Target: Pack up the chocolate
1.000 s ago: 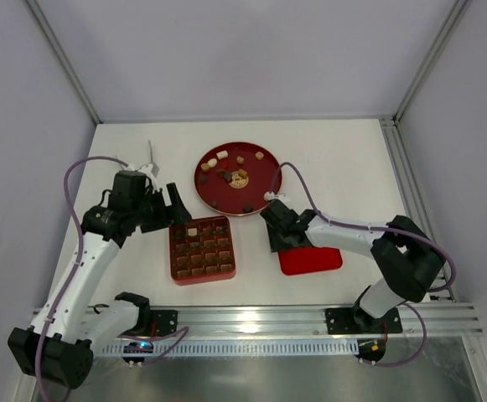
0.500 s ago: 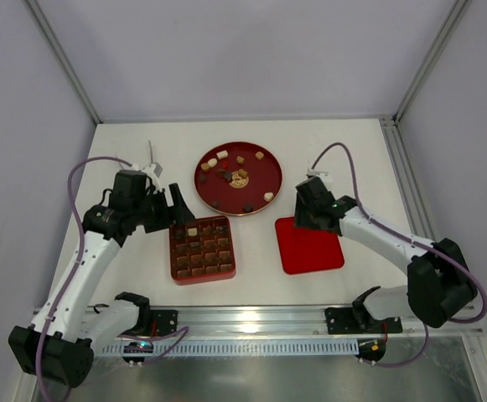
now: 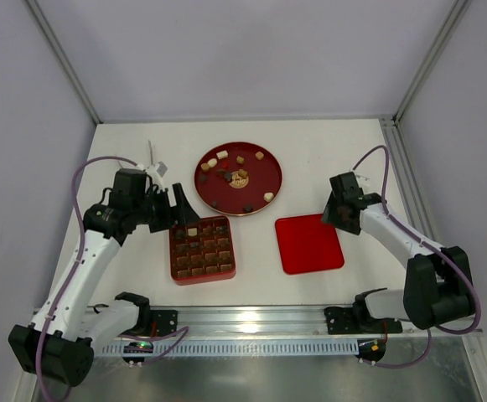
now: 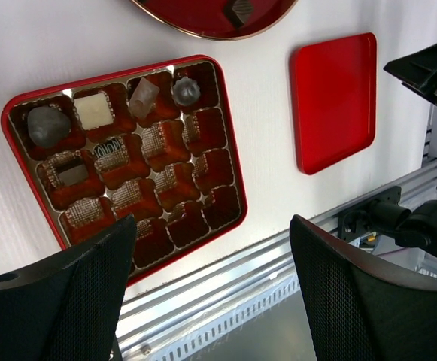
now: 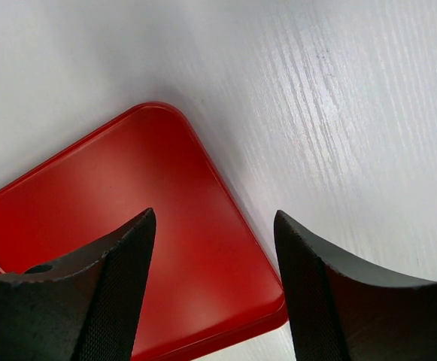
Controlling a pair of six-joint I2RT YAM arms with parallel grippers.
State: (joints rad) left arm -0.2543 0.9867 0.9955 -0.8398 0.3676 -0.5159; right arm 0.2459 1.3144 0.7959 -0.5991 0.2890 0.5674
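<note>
Several chocolate pieces (image 3: 240, 177), dark, tan and cream, lie on a round red plate (image 3: 260, 194). The square red tray (image 3: 203, 249) holds a few pieces, mostly in its far row; the left wrist view shows a white one (image 4: 94, 110) and a tan one (image 4: 144, 95). The flat red lid (image 3: 310, 243) lies right of the tray. My left gripper (image 3: 180, 205) hovers over the tray's far edge, open and empty (image 4: 212, 256). My right gripper (image 3: 334, 213) is open and empty above the lid's far right corner (image 5: 214, 256).
The lid (image 5: 128, 248) fills the lower left of the right wrist view, with white table beside it. A metal rail (image 3: 251, 318) runs along the near edge. Grey walls enclose the table on three sides.
My right arm has swung from the lid's left side to above its far right corner, and the lid now lies mostly uncovered. My left arm has barely moved.
</note>
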